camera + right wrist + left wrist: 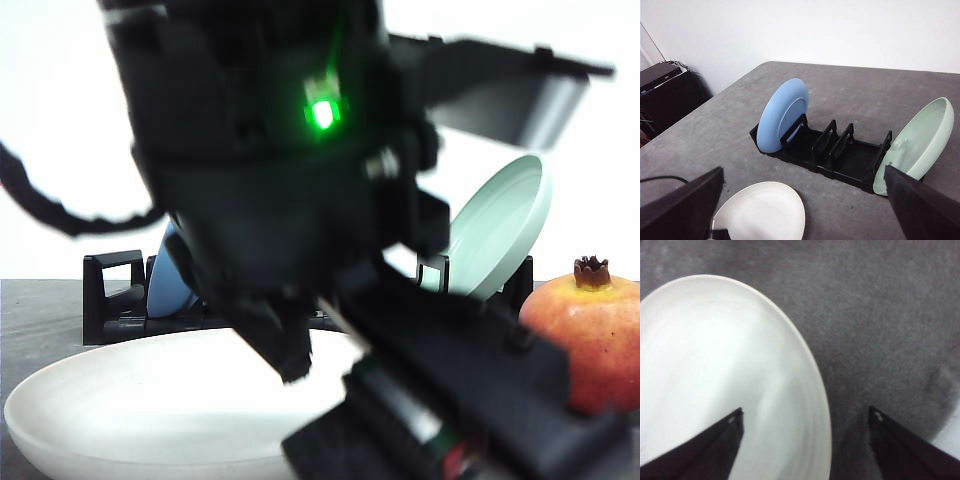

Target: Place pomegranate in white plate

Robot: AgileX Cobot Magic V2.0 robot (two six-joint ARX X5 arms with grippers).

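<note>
Pomegranate waits at the right, plate lies bare

The pomegranate (590, 335) sits crown-up on the gray table (850, 95), right of the white plate (120, 410) and apart from it. The left gripper (805, 440) hangs over the plate's rim, jaws apart, nothing between. The right gripper (805, 210) gapes wide too, facing the dish rack (825, 155); it looks like the likelier picker.

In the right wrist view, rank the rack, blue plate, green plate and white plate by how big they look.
1. Rack, the longest thing.
2-3. Green plate, then blue plate.
White plate: nearer the camera and partly cut off, so unsure.
</note>
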